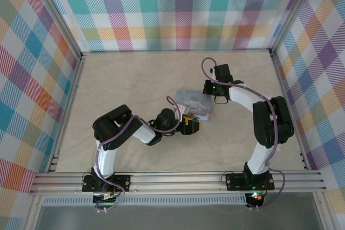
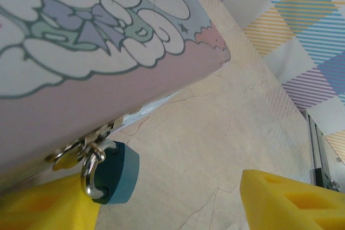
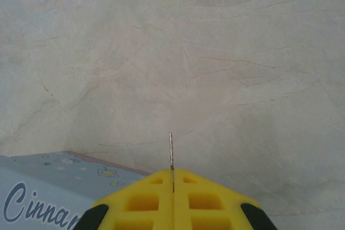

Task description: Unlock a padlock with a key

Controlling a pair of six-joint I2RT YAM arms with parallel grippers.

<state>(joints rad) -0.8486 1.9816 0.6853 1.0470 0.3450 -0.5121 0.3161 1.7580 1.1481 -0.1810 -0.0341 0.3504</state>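
The padlock [image 2: 110,173], small and teal-blue with a silver shackle, hangs from a metal hasp at the lower edge of the light-blue cartoon box [image 2: 81,52]. My left gripper [image 2: 172,203] is open around it. The lock's body lies against the left yellow finger [image 2: 48,206], and the right finger [image 2: 291,200] stands well apart from it. From above, the left gripper [image 1: 190,124] sits at the box's [image 1: 194,105] near edge. My right gripper [image 3: 173,179] is shut on the key [image 3: 171,149], a thin pale sliver sticking out edge-on past the fingertips, above the table beside the box's corner [image 3: 48,189].
The marbled tabletop [image 1: 135,79] is bordered by plaid walls. A metal rail [image 1: 178,179] runs along the near edge. The right arm's wrist [image 1: 216,86] hovers at the box's far right side.
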